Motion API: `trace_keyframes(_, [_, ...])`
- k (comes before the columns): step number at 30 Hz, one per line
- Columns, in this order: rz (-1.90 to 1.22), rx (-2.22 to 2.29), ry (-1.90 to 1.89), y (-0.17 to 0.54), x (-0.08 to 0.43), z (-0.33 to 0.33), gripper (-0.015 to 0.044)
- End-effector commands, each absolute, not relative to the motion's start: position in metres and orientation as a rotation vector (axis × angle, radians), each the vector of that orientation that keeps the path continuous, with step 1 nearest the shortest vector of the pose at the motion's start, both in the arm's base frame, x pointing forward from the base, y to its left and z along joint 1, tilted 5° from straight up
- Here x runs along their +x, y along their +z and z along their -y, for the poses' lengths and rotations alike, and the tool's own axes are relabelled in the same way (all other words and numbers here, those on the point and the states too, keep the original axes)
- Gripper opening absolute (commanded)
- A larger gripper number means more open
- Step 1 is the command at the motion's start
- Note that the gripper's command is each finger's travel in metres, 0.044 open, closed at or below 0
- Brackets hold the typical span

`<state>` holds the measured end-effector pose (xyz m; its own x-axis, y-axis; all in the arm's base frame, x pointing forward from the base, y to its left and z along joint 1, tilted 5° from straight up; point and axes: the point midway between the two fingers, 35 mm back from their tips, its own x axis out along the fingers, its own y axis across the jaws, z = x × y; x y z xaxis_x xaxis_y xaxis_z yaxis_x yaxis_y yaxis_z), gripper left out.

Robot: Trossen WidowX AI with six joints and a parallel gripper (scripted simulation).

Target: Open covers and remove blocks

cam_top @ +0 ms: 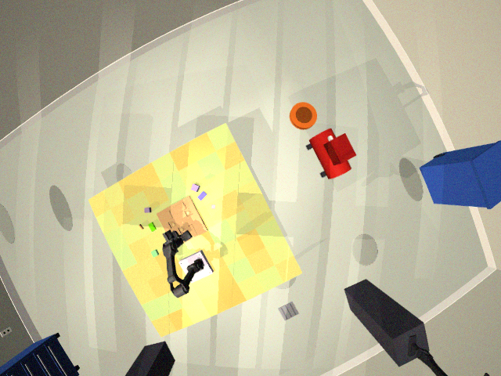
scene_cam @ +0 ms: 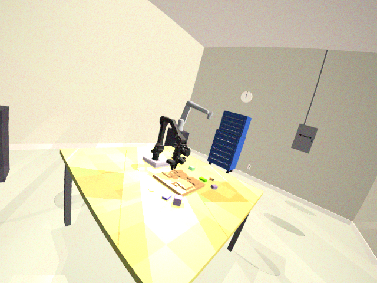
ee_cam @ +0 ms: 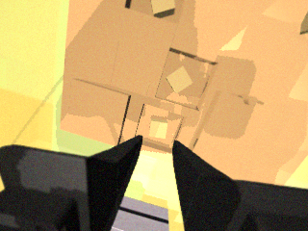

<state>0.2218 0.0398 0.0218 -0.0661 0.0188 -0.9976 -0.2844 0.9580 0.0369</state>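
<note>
The puzzle board [cam_top: 165, 211] [scene_cam: 199, 185] [ee_cam: 91, 43] is a flat, tan rectangular panel with dark slots and square outlines. In the wrist view, pale square pieces show on it; whether these are knobs or blocks cannot be determined. The board lies on the table [cam_top: 214, 153] [scene_cam: 121, 210], in front of the arm's white base plate [cam_top: 207, 270] [scene_cam: 156, 164].

The gripper [cam_top: 176, 237] [scene_cam: 173, 167] [ee_cam: 157, 141] is over the board's edge nearest the base plate. Its jaws stand partly apart, with nothing between them. In the wrist view, a small square outline is located just beyond the fingertips.

Top view, left to right: a brown block [cam_top: 141, 226] [scene_cam: 211, 178], a dark purple block [cam_top: 147, 210] [scene_cam: 214, 186], a bright green block [cam_top: 152, 226] [scene_cam: 202, 179], a mint block [cam_top: 154, 252] [scene_cam: 191, 167], a lilac block [cam_top: 195, 187] [scene_cam: 177, 200] and a violet block [cam_top: 202, 196] [scene_cam: 166, 197] rest beside the board. The tabletop is patterned yellow and orange. Across the pale floor are an orange round container [cam_top: 293, 115] and a red machine [cam_top: 329, 153].
</note>
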Motion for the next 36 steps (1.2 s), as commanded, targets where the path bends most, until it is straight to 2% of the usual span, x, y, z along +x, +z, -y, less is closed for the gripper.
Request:
trace_keyframes(1, [-1.62,-0.207,0.25,0.021,0.222,-0.04,0.0144])
trace_keyframes(36, [-1.621,-0.207,0.25,-0.003,0.221,-0.04,0.0144])
